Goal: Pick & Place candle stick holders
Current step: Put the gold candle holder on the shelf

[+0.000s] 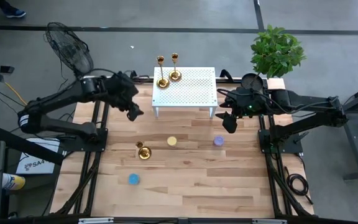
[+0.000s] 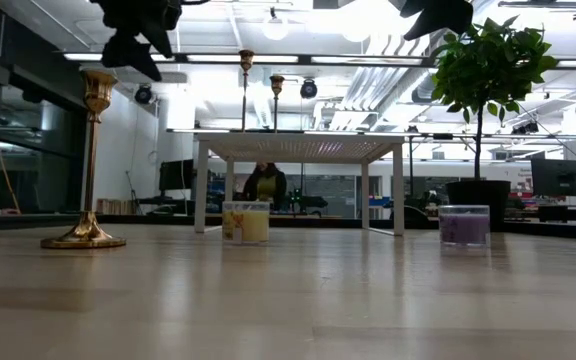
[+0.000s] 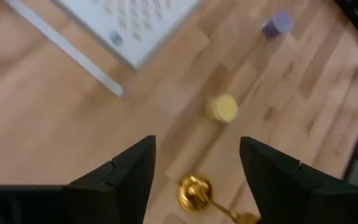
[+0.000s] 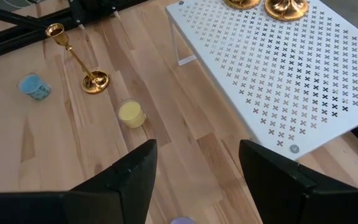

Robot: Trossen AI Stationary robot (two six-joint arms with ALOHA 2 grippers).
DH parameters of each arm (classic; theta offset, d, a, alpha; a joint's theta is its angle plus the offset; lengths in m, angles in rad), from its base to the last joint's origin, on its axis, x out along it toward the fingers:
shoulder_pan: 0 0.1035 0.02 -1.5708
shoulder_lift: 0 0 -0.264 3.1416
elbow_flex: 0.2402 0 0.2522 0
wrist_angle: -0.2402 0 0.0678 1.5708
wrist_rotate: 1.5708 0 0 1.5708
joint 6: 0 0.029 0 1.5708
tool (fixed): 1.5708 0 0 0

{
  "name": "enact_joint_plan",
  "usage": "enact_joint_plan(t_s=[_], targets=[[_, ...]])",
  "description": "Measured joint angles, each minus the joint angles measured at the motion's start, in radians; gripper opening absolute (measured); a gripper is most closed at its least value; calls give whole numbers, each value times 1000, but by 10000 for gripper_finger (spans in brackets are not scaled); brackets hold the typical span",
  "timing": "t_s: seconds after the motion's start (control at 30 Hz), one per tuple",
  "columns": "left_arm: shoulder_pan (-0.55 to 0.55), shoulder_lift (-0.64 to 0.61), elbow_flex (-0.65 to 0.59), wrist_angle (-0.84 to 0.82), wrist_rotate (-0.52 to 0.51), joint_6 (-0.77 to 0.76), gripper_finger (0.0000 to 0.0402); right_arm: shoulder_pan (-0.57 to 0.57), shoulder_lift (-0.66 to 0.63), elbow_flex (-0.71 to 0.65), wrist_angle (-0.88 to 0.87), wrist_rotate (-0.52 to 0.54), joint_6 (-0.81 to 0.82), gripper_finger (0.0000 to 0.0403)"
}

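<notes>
left gripper jaws apart, empty | one holder stood on table below them | two holders on rack | right gripper jaws apart, empty

two candle stick holders on rack, third on table

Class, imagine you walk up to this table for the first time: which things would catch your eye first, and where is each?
Most striking are the two gold candle stick holders standing side by side on the far left corner of the white perforated stand. A third gold holder stands alone on the wooden table, left of the yellow candle. The leafy potted plant at the far right corner also draws attention.
</notes>
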Motion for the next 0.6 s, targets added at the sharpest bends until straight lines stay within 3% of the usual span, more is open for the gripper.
enact_joint_plan(t_s=[0.33, 0.6], targets=[[-246, 10, 0, -105, -66, -238, 208, 0, 0, 0, 0, 0, 1, 222], [-407, 25, 0, -107, -103, -315, 208, 0, 0, 0, 0, -19, 4, 222]])
